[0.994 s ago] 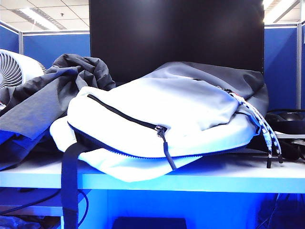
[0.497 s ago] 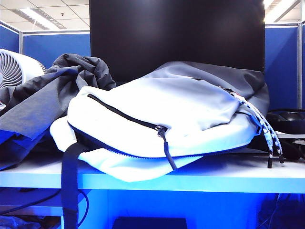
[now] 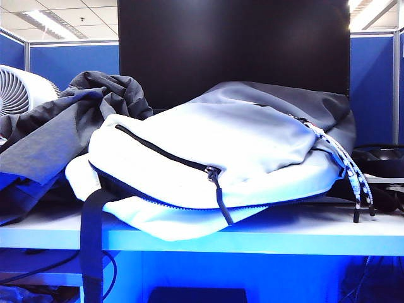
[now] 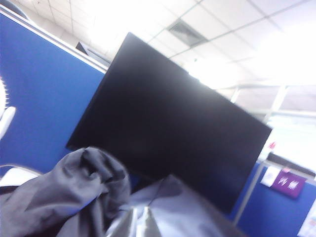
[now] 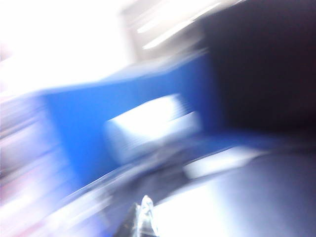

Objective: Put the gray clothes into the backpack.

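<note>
Gray clothes (image 3: 60, 126): exterior view has them piled in folds on the left of the white table (image 3: 303, 230), lying outside the backpack (image 3: 214, 158) and pressed against its left end, in front of a white round fan (image 3: 22, 91). Backpack lies on its side mid-table, black front zipper (image 3: 167, 154) closed, black webbing strap (image 3: 95, 246) hanging over the table edge, braided cord (image 3: 353, 177) dangling at its right end. Dark monitor (image 3: 233, 47) behind. No arm in this view.

Left wrist view: tilted. Left gripper (image 4: 140, 222) tips show at the frame edge, fingers together, nothing between them. Beyond them the clothes (image 4: 74, 192), the backpack's gray top panel (image 4: 173, 205), the monitor (image 4: 168, 123).

Right wrist view: heavy motion blur. Right gripper (image 5: 143, 219) tips barely visible, jaws together, holding nothing. Blue partition (image 5: 113, 108) and a dark area behind; the rest unreadable.
</note>
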